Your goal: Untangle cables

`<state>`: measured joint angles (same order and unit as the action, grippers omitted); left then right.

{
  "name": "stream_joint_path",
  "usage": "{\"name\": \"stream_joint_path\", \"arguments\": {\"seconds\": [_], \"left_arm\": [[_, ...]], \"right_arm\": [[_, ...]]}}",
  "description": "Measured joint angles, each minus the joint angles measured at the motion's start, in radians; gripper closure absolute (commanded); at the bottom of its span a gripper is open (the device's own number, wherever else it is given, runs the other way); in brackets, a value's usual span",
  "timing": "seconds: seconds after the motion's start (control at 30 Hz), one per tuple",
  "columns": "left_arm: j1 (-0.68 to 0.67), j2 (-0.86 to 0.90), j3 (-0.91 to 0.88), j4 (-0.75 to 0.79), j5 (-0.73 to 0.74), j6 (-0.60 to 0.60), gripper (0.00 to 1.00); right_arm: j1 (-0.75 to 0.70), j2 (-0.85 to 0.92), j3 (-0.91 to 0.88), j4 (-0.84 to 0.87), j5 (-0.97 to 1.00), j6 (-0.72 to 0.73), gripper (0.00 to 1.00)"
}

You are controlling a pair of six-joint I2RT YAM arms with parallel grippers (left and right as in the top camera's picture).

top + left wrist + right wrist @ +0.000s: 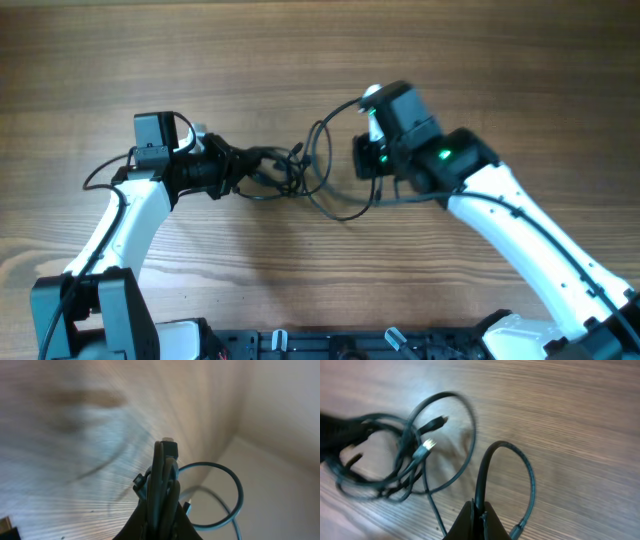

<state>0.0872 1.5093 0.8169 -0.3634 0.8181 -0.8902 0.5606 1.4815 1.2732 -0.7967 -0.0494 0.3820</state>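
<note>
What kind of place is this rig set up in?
Probably a lab or workshop bench: a wood-grain table, the white left arm and right arm based at its near edge, tangled black cables between them, and seemingly a plain pale wall in the left wrist view.

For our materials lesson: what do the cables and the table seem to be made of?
Cables: probably rubber or plastic sheathing, matte black, bending in smooth loops. Plug: tip looks metallic, a pale glint. Table: wood or wood-look laminate, light brown with long grain lines; which one is unclear.
</note>
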Motion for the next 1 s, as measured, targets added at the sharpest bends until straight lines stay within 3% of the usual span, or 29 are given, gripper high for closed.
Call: {"name": "stream_joint_path", "arguments": {"seconds": [0.17, 0.23, 0.4, 0.7, 0.83, 1.0], "left_arm": [[0.000, 0.000, -0.003, 0.171, 0.193, 0.109, 0.96], [0.000, 0.000, -0.003, 0.186, 0.253, 0.123, 0.96], [0.000, 0.003, -0.006, 0.400, 0.476, 0.138, 0.96], [-0.111, 0.003, -0.006, 0.344, 0.555, 0.266, 0.94], [-0.134, 0.004, -0.006, 0.340, 0.557, 0.283, 0.94], [-0.135, 0.004, -0.005, 0.227, 0.542, 0.309, 0.96]], "right_arm": [[-0.145, 0.043, -0.001, 0.001, -0.094, 0.030, 0.96], [-0.163, 0.063, -0.009, 0.021, -0.129, 0.037, 0.96], [-0.163, 0.126, -0.018, 0.177, -0.161, 0.040, 0.96], [-0.165, 0.140, -0.024, 0.458, -0.159, -0.096, 0.92], [-0.165, 0.140, -0.024, 0.467, -0.031, -0.153, 0.93], [-0.165, 0.140, -0.024, 0.462, 0.196, -0.176, 0.96]]}}
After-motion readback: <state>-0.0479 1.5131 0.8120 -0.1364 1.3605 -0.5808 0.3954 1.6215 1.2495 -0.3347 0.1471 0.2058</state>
